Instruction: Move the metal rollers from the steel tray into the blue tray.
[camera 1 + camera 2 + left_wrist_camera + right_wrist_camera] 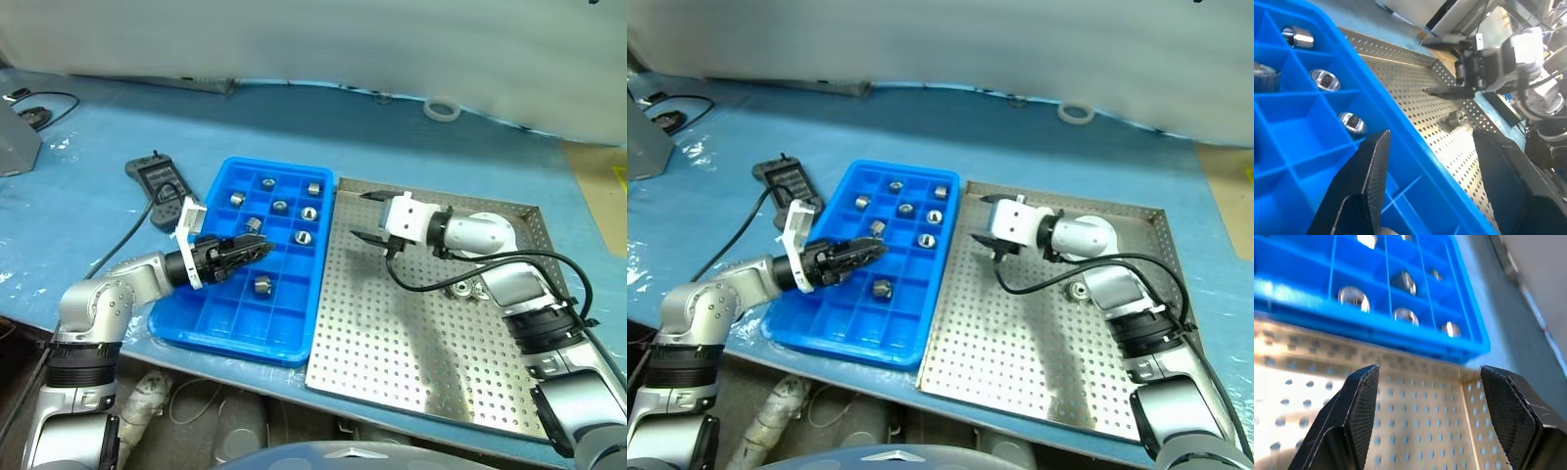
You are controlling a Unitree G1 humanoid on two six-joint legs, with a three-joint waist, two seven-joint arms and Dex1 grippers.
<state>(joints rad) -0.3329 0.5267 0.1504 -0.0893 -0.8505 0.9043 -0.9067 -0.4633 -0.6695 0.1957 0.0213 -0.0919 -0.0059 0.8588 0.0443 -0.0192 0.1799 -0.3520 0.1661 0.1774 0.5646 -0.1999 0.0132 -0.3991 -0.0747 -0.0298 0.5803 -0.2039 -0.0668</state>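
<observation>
Metal rollers lie one to a compartment in the blue tray, most toward its far end and one nearer the middle; two more rest together on the steel tray, which stands just beside the blue tray on its right. The left gripper reaches roughly level over the middle of the blue tray, its black fingers parted and empty, the nearest roller lying in a cell just below its tips. The right gripper hangs over the far left part of the steel tray, pointing toward the blue tray, jaws wide with nothing between them; the two remaining rollers lie behind it, beside the forearm.
</observation>
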